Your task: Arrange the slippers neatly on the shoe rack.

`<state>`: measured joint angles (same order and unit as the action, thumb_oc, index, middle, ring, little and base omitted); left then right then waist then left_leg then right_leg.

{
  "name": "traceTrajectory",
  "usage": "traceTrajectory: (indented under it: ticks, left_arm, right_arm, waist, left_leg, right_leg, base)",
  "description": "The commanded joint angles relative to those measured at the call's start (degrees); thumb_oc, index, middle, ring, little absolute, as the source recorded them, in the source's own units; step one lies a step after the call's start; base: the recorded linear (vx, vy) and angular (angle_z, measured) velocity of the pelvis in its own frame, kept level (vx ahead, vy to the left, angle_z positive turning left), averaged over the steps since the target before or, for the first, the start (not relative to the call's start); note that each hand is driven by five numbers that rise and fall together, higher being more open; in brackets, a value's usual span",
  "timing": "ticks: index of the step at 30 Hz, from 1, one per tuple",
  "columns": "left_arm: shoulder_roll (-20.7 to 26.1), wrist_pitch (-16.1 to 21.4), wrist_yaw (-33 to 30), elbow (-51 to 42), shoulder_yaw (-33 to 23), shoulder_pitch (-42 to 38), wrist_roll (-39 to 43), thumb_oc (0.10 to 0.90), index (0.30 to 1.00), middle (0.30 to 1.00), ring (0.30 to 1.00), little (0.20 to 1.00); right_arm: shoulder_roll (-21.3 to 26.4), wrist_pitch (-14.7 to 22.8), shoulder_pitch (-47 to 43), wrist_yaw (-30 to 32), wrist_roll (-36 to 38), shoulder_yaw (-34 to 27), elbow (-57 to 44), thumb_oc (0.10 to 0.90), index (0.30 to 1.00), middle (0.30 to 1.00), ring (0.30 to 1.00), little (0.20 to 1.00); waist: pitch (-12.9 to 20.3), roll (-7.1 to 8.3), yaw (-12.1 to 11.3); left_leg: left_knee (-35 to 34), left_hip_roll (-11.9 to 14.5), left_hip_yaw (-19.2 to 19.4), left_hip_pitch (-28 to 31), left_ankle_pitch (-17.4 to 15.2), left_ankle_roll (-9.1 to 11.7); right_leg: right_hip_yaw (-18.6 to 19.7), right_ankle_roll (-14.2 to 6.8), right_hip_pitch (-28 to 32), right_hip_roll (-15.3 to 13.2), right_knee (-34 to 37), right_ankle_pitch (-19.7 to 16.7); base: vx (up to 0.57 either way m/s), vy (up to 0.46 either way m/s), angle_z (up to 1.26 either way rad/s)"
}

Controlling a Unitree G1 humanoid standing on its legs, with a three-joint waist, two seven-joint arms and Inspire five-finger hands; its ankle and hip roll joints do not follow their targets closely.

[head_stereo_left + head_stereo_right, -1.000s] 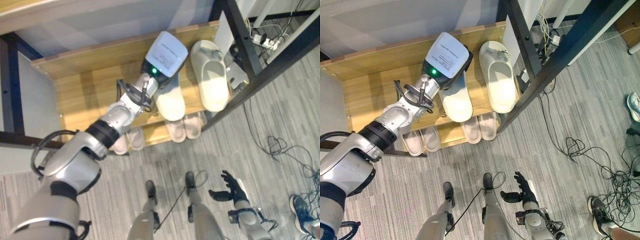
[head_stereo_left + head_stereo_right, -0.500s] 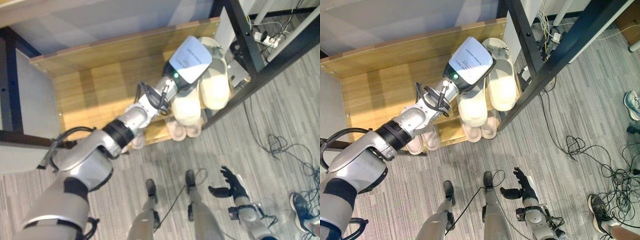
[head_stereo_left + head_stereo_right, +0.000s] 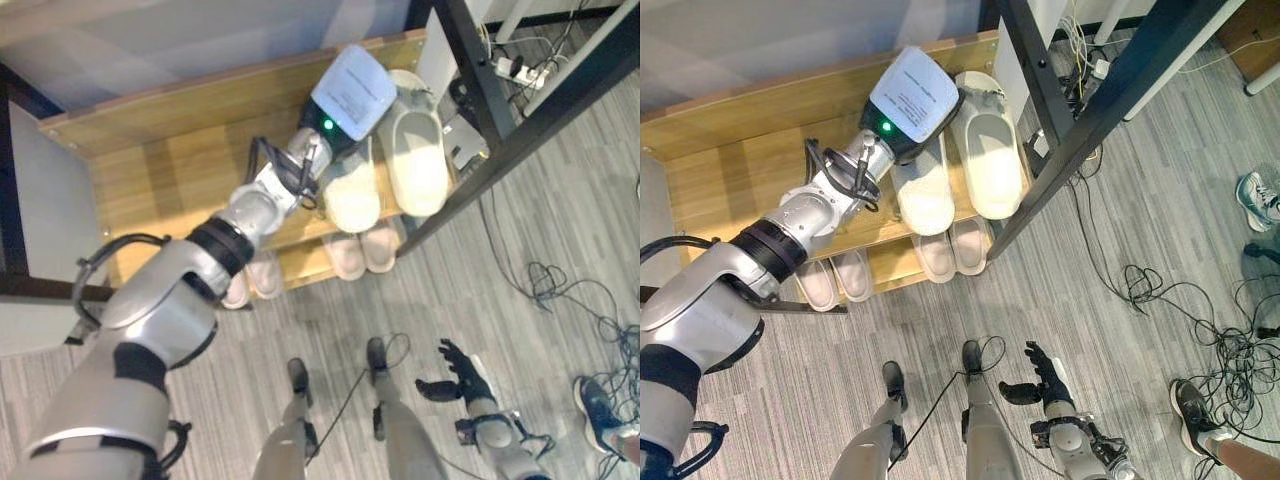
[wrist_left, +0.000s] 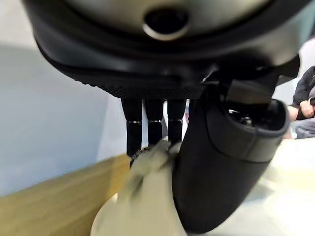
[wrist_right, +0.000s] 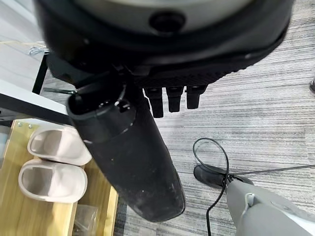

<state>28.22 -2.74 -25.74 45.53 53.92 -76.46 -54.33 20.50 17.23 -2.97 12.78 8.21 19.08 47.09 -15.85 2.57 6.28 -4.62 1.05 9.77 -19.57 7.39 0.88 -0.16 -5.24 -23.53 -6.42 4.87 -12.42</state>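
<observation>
The left robot hand (image 4: 197, 162) is pinching the toe end of a cream slipper (image 3: 352, 192) between thumb and fingers. The slipper is lying on the shoe rack (image 3: 170, 170) top shelf, its long axis running parallel to its mate (image 3: 418, 160) just beside it. The right robot hand (image 3: 455, 372), fingers loosely spread, is hanging well away (no help here).

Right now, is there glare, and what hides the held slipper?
Left eye view: a pale sheen lies across the shelf; the wrist box hides the far end of the slipper. Left wrist view: the left hand covers one side of it.
</observation>
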Motion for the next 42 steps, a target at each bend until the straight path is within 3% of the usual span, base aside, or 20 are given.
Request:
traceTrajectory:
  ticks: [1,13,28,31,42]
  left_arm:
    - [-1.5,-3.7,-3.0,6.3,-3.8,-8.8,-0.3,0.8,0.9,0.9,0.9,0.9]
    - [-1.3,-3.8,-6.0,2.4,-9.0,-2.0,1.5,0.8,0.9,0.9,0.9,0.9]
    - [-1.5,-2.1,-5.8,0.1,-11.5,-1.0,6.5,0.8,0.9,0.9,0.9,0.9]
    - [0.2,-1.5,-4.7,-5.8,-12.9,1.3,5.1,0.8,0.9,0.9,0.9,0.9]
    - [2.7,-0.6,-2.7,-10.9,-14.3,5.3,2.7,0.8,0.9,0.9,0.9,0.9]
  right_arm:
    - [3.5,2.9,0.0,0.5,1.9,-1.5,-1.3,0.8,0.9,0.9,0.9,0.9]
    - [2.1,2.7,1.2,-0.5,3.1,-0.4,-0.6,0.8,0.9,0.9,0.9,0.9]
    - [0.7,1.1,0.7,-1.3,3.4,0.0,2.6,0.8,0.9,0.9,0.9,0.9]
    - [0.0,1.0,1.4,-1.2,3.8,-1.1,2.8,0.8,0.9,0.9,0.9,0.9]
    - [-0.7,0.4,0.4,-0.7,4.0,-1.8,3.1,0.8,0.9,0.9,0.9,0.9]
  waist:
    - [0.8,-1.41,-0.7]
    - [1.3,-0.9,-1.1]
    - [2.7,-1.93,-1.3]
    - [3.1,-2.35,-1.8]
    - [3.6,-2.96,-2.8]
  left_leg:
    - [-0.4,2.3,-6.8,-1.1,-4.1,2.4]
    - [-0.4,2.9,-6.7,0.8,-4.5,2.4]
    - [-0.4,2.9,-6.2,2.0,-4.7,2.5]
    - [-0.4,2.8,-6.2,2.2,-4.7,2.6]
    - [-0.4,2.8,-6.4,2.4,-4.5,2.8]
  right_leg:
    - [-3.6,-6.1,5.7,-2.3,-1.2,8.8]
    - [-3.5,-5.6,7.0,-1.8,-1.7,9.6]
    - [-3.2,-5.2,7.6,-1.8,-2.1,10.1]
    - [-3.4,-5.1,7.9,-1.7,-2.1,10.3]
    - [-3.9,-5.0,8.4,-1.6,-1.6,10.2]
  base:
    - [0.0,0.0,0.0]
    - [-0.01,-0.016,-0.02]
    - [0.0,-0.009,-0.01]
    - [0.0,-0.013,0.0]
    - [0.0,-0.003,0.0]
